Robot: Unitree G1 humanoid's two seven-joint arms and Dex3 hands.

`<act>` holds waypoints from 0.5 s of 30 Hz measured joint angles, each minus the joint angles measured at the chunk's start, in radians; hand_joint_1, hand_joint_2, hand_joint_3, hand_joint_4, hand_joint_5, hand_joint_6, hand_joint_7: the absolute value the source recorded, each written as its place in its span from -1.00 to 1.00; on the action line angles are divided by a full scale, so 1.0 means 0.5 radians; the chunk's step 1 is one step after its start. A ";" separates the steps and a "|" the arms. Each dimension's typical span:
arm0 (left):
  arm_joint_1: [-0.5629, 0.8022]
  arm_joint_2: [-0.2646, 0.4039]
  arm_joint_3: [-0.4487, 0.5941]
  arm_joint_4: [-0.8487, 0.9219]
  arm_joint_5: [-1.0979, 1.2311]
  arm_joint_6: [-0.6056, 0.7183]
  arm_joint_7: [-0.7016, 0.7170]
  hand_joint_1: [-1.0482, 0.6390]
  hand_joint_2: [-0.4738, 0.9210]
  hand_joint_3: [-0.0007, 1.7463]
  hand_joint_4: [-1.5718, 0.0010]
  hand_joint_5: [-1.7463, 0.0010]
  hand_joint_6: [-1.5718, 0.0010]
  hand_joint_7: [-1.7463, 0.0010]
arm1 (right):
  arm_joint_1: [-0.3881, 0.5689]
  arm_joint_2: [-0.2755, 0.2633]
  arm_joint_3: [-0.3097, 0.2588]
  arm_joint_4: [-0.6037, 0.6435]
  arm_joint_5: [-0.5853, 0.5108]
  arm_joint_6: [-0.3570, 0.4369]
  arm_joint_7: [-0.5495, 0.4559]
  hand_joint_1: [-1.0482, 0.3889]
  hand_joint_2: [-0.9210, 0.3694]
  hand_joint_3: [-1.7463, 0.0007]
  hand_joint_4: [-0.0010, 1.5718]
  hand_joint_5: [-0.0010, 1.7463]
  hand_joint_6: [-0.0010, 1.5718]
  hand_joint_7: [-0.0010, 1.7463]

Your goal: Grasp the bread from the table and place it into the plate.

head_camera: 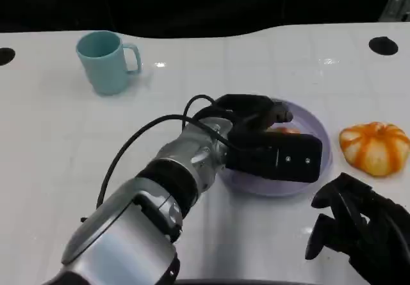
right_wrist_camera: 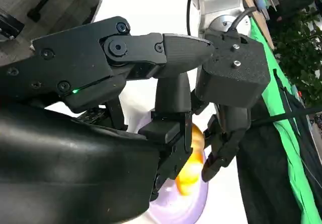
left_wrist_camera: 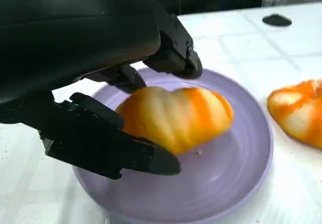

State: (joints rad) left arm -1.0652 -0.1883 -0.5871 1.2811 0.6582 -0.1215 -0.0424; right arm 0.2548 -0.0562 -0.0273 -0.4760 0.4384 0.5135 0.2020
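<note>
In the head view the left hand (head_camera: 269, 141) hides most of the bread (head_camera: 288, 130).

A light blue mug (head_camera: 106, 61) stands upright at the far left of the white table (head_camera: 57, 144), handle to the right. An orange and white pumpkin-shaped bun (head_camera: 375, 146) lies near the table's right edge.

bread (left_wrist_camera: 176, 116) orange-cream striped; plate (left_wrist_camera: 241, 173) lilac; mug (head_camera: 106, 61) teal

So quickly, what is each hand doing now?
Left hand: opening around the bread on the plate.
Right hand: holds nothing, fingers curled.
</note>
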 measured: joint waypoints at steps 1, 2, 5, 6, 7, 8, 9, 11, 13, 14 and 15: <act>-0.006 0.003 -0.005 0.002 0.000 0.006 -0.048 -0.78 1.00 -0.50 0.91 1.00 0.86 1.00 | 0.000 0.000 0.000 0.000 0.000 0.000 0.000 -0.16 -1.00 0.55 -0.18 1.00 -0.38 0.84; -0.014 0.007 -0.007 0.005 -0.001 0.010 -0.103 -0.80 1.00 -0.49 0.94 1.00 0.88 1.00 | 0.000 0.000 0.000 0.000 0.000 -0.001 0.001 -0.16 -1.00 0.55 -0.18 1.00 -0.38 0.84; -0.028 0.029 0.002 0.010 -0.013 0.019 -0.266 -0.86 1.00 -0.47 0.97 1.00 0.88 0.99 | 0.000 0.000 0.000 0.000 0.000 -0.004 0.002 -0.16 -1.00 0.55 -0.18 1.00 -0.38 0.84; -0.028 0.038 0.007 0.011 -0.017 0.021 -0.308 -0.86 1.00 -0.47 0.97 0.99 0.87 0.99 | 0.000 0.000 0.000 0.001 0.000 -0.004 0.002 -0.16 -1.00 0.56 -0.18 1.00 -0.38 0.84; -0.028 0.046 0.009 0.011 -0.018 0.023 -0.335 -0.87 1.00 -0.46 0.95 0.98 0.85 0.98 | 0.000 0.000 0.000 0.001 0.001 -0.004 0.002 -0.16 -1.00 0.56 -0.19 1.00 -0.38 0.84; -0.028 0.055 0.017 0.011 -0.023 0.022 -0.352 -0.87 1.00 -0.46 0.94 0.98 0.84 0.98 | 0.000 0.001 0.000 0.001 0.001 -0.005 0.003 -0.16 -1.00 0.56 -0.19 1.00 -0.38 0.84; -0.028 0.064 0.031 0.011 -0.031 0.020 -0.357 -0.86 1.00 -0.46 0.92 0.97 0.84 0.98 | 0.000 0.001 0.000 0.003 0.001 -0.008 0.007 -0.16 -1.00 0.55 -0.19 1.00 -0.38 0.84; -0.029 0.088 0.069 0.000 -0.070 0.001 -0.361 -0.85 1.00 -0.46 0.89 0.96 0.82 0.97 | 0.000 0.001 -0.001 0.007 0.001 -0.018 0.011 -0.16 -1.00 0.55 -0.20 1.00 -0.39 0.84; -0.029 0.115 0.102 -0.033 -0.096 -0.037 -0.361 -0.84 1.00 -0.45 0.89 0.95 0.82 0.97 | -0.001 0.000 -0.001 0.008 0.001 -0.022 0.012 -0.15 -1.00 0.54 -0.20 1.00 -0.39 0.85; -0.030 0.124 0.113 -0.044 -0.097 -0.053 -0.361 -0.84 1.00 -0.45 0.89 0.95 0.82 0.97 | -0.001 0.000 -0.001 0.009 0.000 -0.023 0.013 -0.15 -1.00 0.54 -0.20 1.00 -0.39 0.85; -0.030 0.127 0.124 -0.049 -0.099 -0.062 -0.361 -0.84 1.00 -0.45 0.89 0.95 0.82 0.97 | -0.001 0.000 -0.001 0.010 0.000 -0.024 0.013 -0.15 -1.00 0.54 -0.20 1.00 -0.39 0.85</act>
State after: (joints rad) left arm -1.0799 -0.1249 -0.5250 1.2565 0.6085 -0.1524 -0.2227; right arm 0.2544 -0.0562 -0.0280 -0.4711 0.4384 0.5016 0.2085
